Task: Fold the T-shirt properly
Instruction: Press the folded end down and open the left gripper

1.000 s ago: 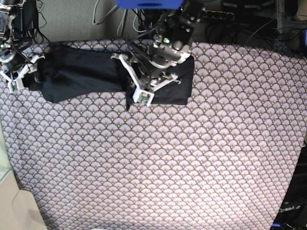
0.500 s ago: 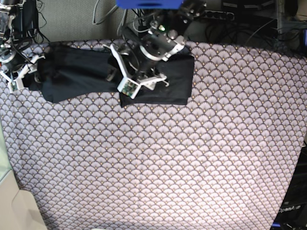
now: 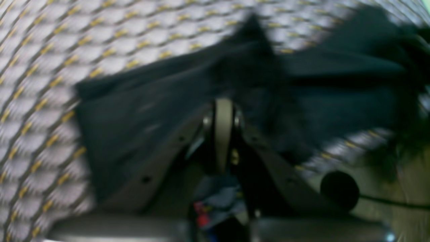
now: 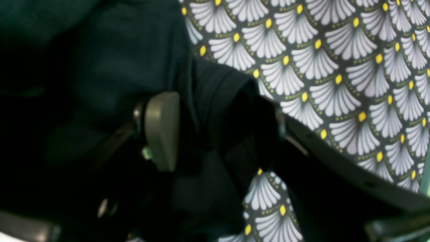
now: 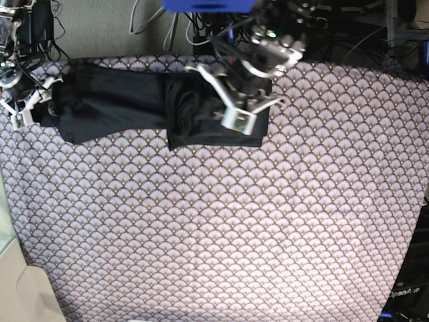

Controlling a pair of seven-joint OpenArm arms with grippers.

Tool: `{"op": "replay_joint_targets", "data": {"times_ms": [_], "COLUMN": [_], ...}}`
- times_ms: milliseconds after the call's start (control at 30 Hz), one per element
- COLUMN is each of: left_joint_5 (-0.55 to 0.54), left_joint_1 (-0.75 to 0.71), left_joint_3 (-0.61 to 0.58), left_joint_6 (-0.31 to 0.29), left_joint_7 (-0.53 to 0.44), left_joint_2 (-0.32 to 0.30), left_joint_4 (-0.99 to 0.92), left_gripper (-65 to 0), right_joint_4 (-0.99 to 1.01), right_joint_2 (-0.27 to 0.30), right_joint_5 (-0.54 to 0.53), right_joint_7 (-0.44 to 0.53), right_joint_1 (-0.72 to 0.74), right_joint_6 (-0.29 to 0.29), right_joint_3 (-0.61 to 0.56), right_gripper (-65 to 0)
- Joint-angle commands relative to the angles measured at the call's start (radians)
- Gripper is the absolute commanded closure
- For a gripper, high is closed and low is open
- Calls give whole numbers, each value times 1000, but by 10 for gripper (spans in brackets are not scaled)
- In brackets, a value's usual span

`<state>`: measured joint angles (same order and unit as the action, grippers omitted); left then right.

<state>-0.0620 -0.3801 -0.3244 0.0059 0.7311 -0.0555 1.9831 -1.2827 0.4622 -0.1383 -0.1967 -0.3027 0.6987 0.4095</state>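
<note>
The black T-shirt lies along the upper edge of the base view, on the scallop-patterned tablecloth. It stretches as a long dark band from the upper left corner to just right of the top centre. Its right part is a thicker, squarer block of folded layers; its left part is a flatter strip that ends short of the table's left edge.

The left gripper hangs over the right block of the shirt, at top centre of the base view. In the left wrist view, which is blurred, its fingers are pressed together into one narrow pale strip with no cloth between them, clenched on nothing. The shirt spreads beyond them across the middle of that frame, with the tablecloth on the left.

The right gripper sits at the far left edge of the base view, at the shirt's left end. In the right wrist view its fingers stand wide apart: one pale pad at centre left, the other finger a dark bar at lower right. A rolled fold of the shirt lies between them; whether they press on it I cannot tell. The tablecloth fills the upper right.
</note>
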Motion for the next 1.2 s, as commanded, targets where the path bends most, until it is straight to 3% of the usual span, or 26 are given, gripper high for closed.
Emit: {"op": "replay_joint_targets", "data": {"times_ms": [0,233,500,700,933,1167], "left_joint_5": [-22,-55,-108,-117,-117,-158], "left_joint_1": [-3,20,165,217,326,378], "left_joint_3": [14,23,-178,-241,-393,-394], "left_joint_6": [-2,-7,-2,-10,-11,-2], "left_joint_7": [-21,-21,-20,-20,-20,-20], "left_joint_2": [4,16,-2,-27,-36,-39], "left_joint_4": [20,-34,-213,-207,-206,-124], "left_gripper": [0,0,0,0,0,0], "right_joint_4": [-4,-4,-7,-8,-7,-4], "right_joint_2": [16,16,16,13,13,11], "right_joint_5": [10,10,10,10,10,10], "right_joint_7": [-8,-8,-8,-8,-8,-8], "right_joint_1": [1,1,1,0,-5,-5], "right_joint_6": [-1,-1,-1,-1,-1,-1], "right_joint_3": [7,7,7,6,6,6], "right_gripper": [-360,-360,-360,-360,-360,-360]}}
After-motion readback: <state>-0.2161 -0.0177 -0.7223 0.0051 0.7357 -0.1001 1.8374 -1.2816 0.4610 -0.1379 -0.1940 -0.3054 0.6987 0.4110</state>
